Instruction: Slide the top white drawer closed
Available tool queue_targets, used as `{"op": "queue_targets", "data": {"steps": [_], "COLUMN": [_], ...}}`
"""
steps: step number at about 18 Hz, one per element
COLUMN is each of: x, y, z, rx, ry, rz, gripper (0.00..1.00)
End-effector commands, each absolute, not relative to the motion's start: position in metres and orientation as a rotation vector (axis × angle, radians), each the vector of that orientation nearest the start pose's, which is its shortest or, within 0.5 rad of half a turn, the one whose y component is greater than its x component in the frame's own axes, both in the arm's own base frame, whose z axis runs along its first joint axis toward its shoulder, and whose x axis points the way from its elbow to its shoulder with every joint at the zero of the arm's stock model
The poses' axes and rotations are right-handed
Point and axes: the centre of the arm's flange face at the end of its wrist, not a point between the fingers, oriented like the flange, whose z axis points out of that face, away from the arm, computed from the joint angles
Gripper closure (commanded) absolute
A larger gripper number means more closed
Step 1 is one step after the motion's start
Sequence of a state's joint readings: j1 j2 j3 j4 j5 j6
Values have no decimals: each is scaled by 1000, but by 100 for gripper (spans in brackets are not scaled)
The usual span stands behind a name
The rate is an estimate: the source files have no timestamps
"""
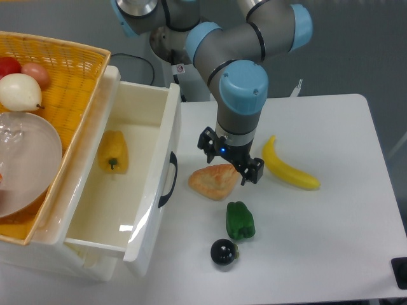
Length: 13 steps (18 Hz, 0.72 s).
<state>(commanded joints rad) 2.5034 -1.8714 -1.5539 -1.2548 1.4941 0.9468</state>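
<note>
Left of the arm, the top white drawer (pixel 127 184) stands wide open, while the gripper (pixel 230 159), fingers apparently apart and empty, hovers over the pastry (pixel 215 181), coming down toward it.

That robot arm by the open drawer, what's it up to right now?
The arm's gripper hangs well above a pastry on the table, holding nothing. The top white drawer it should slide shut stands pulled out to its left, a yellow pepper lying inside, and nothing touches its black handle. A banana, a green pepper and a dark round fruit lie nearby.
</note>
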Motion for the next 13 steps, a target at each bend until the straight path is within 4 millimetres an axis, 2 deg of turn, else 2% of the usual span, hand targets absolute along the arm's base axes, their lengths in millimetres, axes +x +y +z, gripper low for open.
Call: {"op": "queue_targets", "data": {"steps": [2, 5, 6, 13], "x": [-404, -408, -408, -405], "y": [475, 480, 481, 484], "z": [361, 354, 355, 356], "rx": [-3053, -2983, -2965, -2946], "ry": [-53, -317, -354, -399], "rz": [-24, -125, -142, -164], "gripper": [0, 0, 0, 0]}}
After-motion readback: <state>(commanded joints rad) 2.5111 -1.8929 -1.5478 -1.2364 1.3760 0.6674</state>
